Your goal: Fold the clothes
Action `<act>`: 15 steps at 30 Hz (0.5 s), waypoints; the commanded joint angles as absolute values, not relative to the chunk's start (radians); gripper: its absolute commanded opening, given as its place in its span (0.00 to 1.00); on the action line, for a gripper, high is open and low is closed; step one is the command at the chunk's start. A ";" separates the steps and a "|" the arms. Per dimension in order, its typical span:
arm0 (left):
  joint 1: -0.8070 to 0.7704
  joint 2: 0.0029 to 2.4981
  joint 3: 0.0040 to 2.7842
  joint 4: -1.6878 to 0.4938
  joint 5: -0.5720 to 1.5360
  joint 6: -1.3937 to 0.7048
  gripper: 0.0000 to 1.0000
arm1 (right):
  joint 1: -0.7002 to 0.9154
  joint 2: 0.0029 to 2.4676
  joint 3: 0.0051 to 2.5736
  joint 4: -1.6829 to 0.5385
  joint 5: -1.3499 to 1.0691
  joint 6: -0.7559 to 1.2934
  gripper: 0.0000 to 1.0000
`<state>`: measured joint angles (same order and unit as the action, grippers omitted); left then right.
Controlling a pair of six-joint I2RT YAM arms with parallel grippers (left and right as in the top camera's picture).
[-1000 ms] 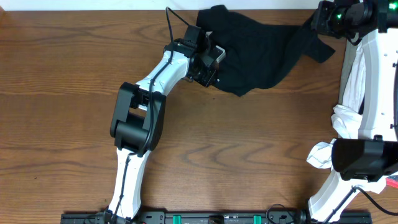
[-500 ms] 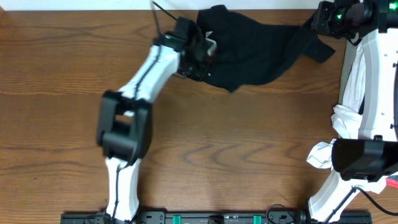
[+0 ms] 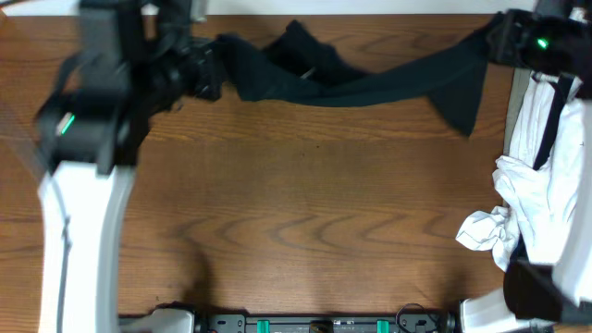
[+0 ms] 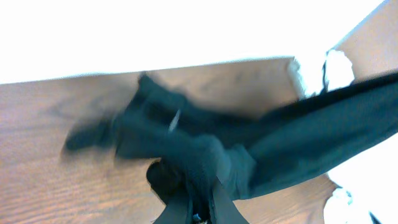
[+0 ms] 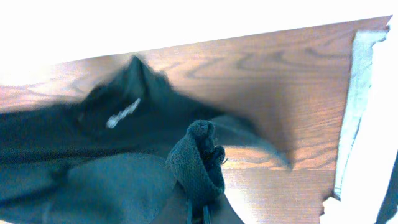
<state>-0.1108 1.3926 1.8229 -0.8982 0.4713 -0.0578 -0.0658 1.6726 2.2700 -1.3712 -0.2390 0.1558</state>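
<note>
**Subject.** The black soft-fabric garment (image 3: 370,88) is stretched into a long band along the far edge of the brown wood-grain table (image 3: 305,213). It runs from the table's far-left area to its far-right corner. The middle of the band sags toward the tabletop. Whether it touches the wood cannot be told from above. A loose flap hangs from the band near the table's right end. Small white logo lettering (image 5: 122,114) shows on the cloth in the right wrist view.

**Left gripper** (image 4: 200,208). The jaws are fully closed and pinch a bunched fold at the garment's left end. The arm is blurred in the overhead view, so the exact grip point is taken from the wrist view.

**Right gripper** (image 5: 198,214). The jaws are fully closed, and a rolled nub of the dark cloth stands up between them, at the table's far-right corner.

**Assessment.** The two opposed grips, set well apart, appear intended to pull the cloth out of its heap so that it can be laid flat. No fold is visible yet, so the task is judged to be at an early stage.

**Risk.** Both holds are on small bunches rather than on clean hems, so one end may slip under tension.

**Other items.** White garments with black straps (image 3: 536,185) lie piled at the table's right edge, apart from the band.
</note>
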 commanded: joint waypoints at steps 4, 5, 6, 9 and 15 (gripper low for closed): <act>-0.094 1.131 1.831 -0.908 0.381 -0.207 0.06 | -0.057 1.471 2.281 -1.406 -0.255 0.160 0.01; -0.094 1.094 1.831 -0.909 0.372 -0.224 0.06 | -0.057 1.441 2.281 -1.411 -0.255 0.160 0.01; -0.094 1.057 1.831 -0.909 0.371 -0.234 0.06 | -0.057 1.407 2.281 -1.417 -0.255 0.160 0.01; -0.094 0.949 1.835 -0.909 0.371 -0.282 0.06 | -0.057 1.320 2.281 -1.438 -0.255 0.160 0.01; -0.094 0.817 1.883 -0.924 0.373 -0.365 0.06 | -0.057 1.175 2.281 -1.448 -0.286 0.160 0.01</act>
